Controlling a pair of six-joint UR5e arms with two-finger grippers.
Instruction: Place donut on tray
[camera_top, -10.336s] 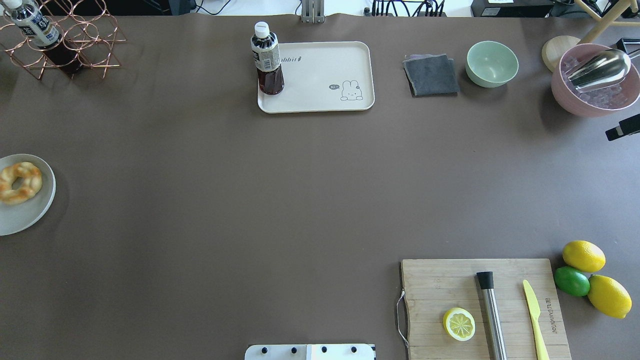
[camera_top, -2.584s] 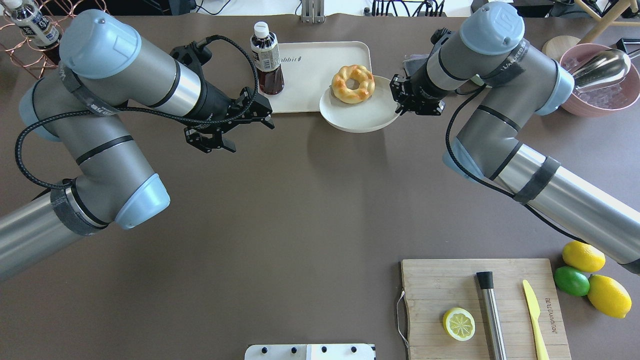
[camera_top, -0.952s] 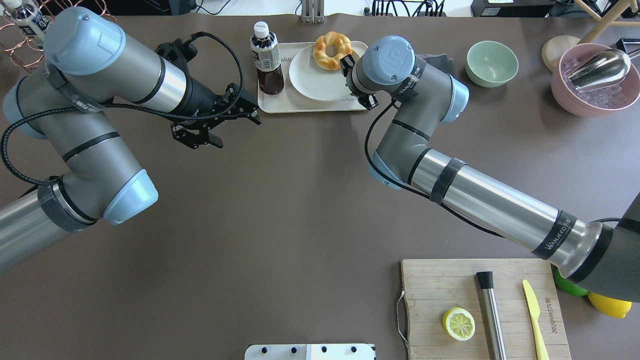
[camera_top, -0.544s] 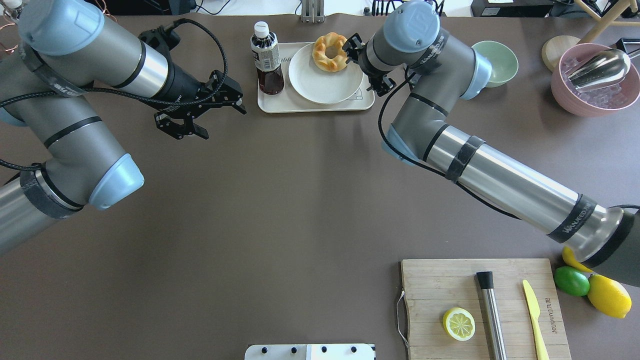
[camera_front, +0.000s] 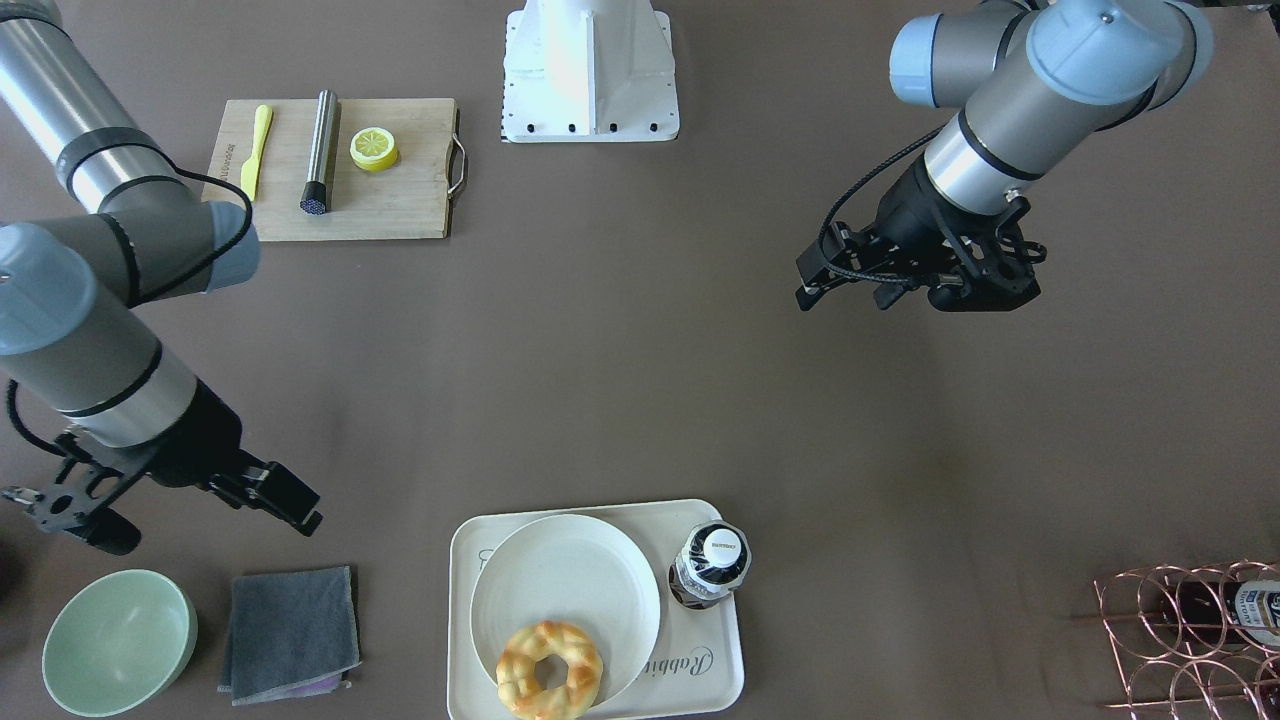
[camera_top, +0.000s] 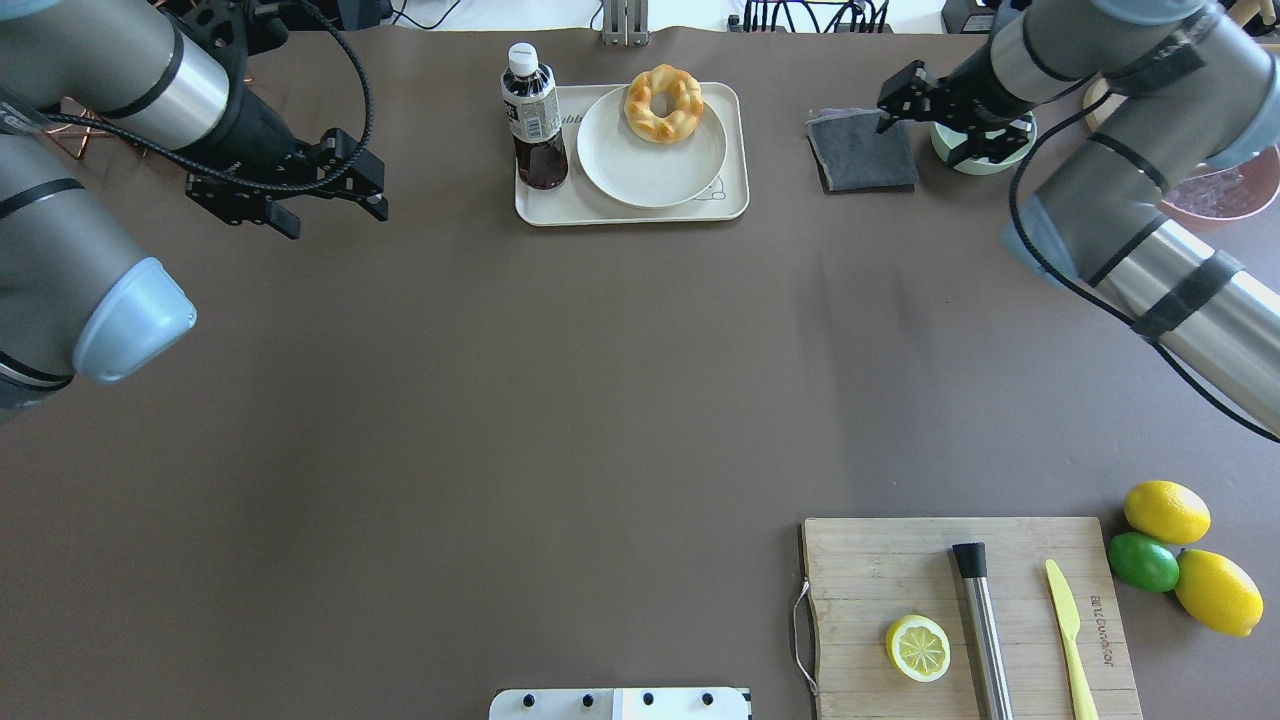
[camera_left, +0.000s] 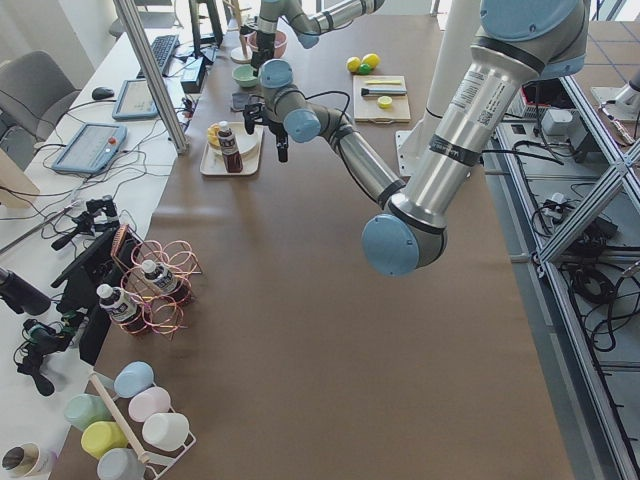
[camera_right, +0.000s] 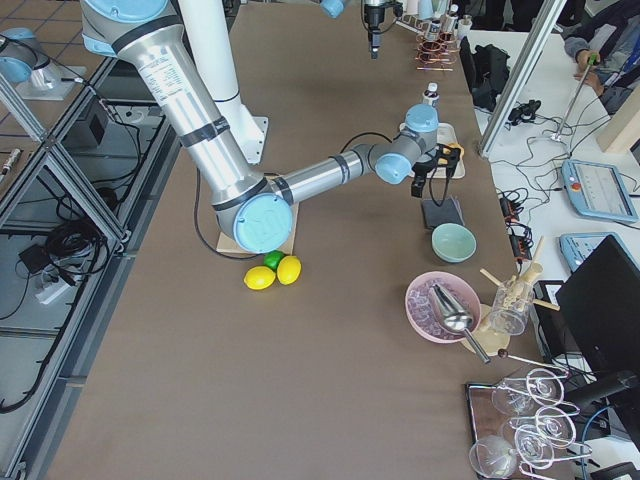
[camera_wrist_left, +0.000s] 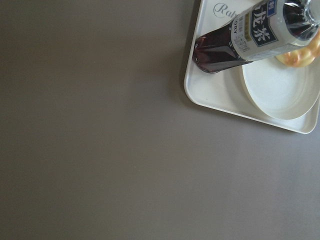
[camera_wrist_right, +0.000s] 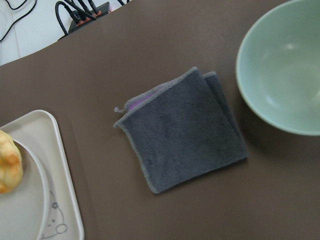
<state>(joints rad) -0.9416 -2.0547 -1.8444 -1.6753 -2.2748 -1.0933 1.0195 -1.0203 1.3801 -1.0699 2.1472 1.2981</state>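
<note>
The donut (camera_top: 664, 103) is a golden braided ring lying on the far rim of a white plate (camera_top: 650, 165). The plate sits on the cream rabbit tray (camera_top: 560, 212). The donut also shows in the front view (camera_front: 550, 670), on the tray (camera_front: 462, 620), and at the left edge of the right wrist view (camera_wrist_right: 7, 162). My right gripper (camera_top: 925, 135) is open and empty, above the grey cloth and green bowl, right of the tray. My left gripper (camera_top: 330, 215) is open and empty, well left of the tray.
A dark tea bottle (camera_top: 533, 120) stands on the tray's left end. A grey cloth (camera_top: 862, 150) and a green bowl (camera_front: 118, 640) lie right of the tray. A cutting board (camera_top: 900, 570) with a lemon slice, muddler and knife is at front right, with lemons and a lime (camera_top: 1170, 550) beside it.
My right gripper has let go of the plate and drawn back to the right, over the cloth and bowl. My left arm has pulled further left. Plate and donut stay on the tray.
</note>
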